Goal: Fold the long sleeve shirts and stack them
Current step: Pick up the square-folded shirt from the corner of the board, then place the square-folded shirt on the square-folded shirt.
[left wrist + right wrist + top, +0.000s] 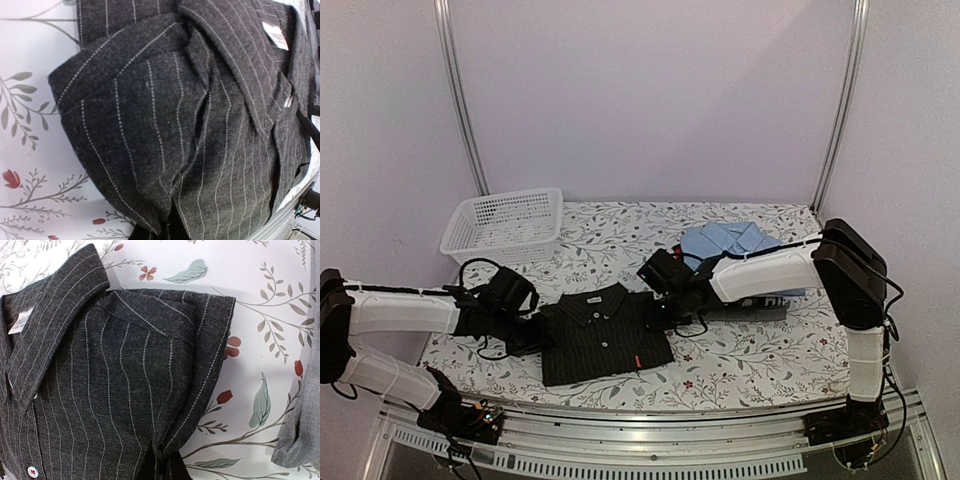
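Left gripper (534, 338) and right gripper (666, 316) each look pinched onto a side fold of the black shirt (605, 340), which lies folded between them. The light blue shirt (725, 241) lies just behind the right gripper. The step in hand is probably stacking, and the next move calls for an even, joint lift.

The black shirt (605, 335) with fine pale pinstripes lies front-up on the near middle of the surface (760, 350), folded into a rough rectangle. Its sleeves are tucked in, its collar (55, 310) points to the far side, and its small white buttons (32, 471) run down the middle. The light blue shirt (720, 240) lies folded on a stack, apart from it at the far right.
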Controlling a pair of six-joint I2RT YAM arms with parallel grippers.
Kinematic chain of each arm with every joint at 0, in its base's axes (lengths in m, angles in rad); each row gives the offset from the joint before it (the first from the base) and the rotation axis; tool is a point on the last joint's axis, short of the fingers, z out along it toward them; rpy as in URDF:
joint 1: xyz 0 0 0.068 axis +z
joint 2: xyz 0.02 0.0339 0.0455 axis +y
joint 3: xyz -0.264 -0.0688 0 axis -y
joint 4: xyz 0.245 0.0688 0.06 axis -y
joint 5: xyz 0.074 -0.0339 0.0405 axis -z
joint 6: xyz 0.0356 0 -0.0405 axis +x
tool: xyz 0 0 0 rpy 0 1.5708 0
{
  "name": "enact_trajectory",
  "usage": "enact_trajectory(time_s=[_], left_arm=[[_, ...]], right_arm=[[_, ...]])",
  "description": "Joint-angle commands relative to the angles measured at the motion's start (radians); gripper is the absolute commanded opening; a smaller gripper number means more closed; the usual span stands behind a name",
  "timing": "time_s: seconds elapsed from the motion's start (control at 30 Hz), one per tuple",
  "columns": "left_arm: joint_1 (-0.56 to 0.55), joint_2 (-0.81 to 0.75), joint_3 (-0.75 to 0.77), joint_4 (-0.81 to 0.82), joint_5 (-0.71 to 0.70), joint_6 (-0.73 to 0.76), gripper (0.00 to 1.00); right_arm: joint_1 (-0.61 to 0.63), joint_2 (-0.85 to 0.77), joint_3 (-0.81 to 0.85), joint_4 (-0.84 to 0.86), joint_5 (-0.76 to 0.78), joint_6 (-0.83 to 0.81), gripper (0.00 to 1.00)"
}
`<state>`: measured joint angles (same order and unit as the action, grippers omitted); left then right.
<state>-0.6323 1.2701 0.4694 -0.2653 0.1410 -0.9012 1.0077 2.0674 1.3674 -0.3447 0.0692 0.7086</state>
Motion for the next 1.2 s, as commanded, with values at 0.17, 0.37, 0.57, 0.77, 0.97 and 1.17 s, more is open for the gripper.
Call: enact_trajectory(time_s=[0.17, 0.37, 0.57, 0.77, 0.97, 1.17], left_arm=[[-0.015, -0.115, 0.076, -0.161, -0.025, 0.037, 0.0], [-0.016, -0.158, 0.088, -0.207, -0.038, 0.041, 0.0], [-0.015, -0.225, 0.144, -0.293, -0.068, 0.06, 0.0], [-0.015, -0.255, 0.222, -0.332, -0.052, 0.08, 0.0], [-0.03, -0.218, 0.363, -0.358, -0.046, 0.106, 0.0], [-0.056, -0.097, 0.556, -0.363, -0.049, 0.15, 0.0]], right_arm=[[0.019, 0.007, 0.103, -0.104, 0.001, -0.043, 0.0], [0.026, -0.001, 0.146, -0.139, 0.001, -0.051, 0.0], [0.037, -0.024, 0.22, -0.176, 0.001, -0.062, 0.0], [0.037, -0.06, 0.299, -0.219, 0.012, -0.096, 0.0], [0.018, -0.091, 0.381, -0.286, 0.038, -0.157, 0.0], [-0.038, -0.168, 0.394, -0.348, 0.087, -0.213, 0.0]])
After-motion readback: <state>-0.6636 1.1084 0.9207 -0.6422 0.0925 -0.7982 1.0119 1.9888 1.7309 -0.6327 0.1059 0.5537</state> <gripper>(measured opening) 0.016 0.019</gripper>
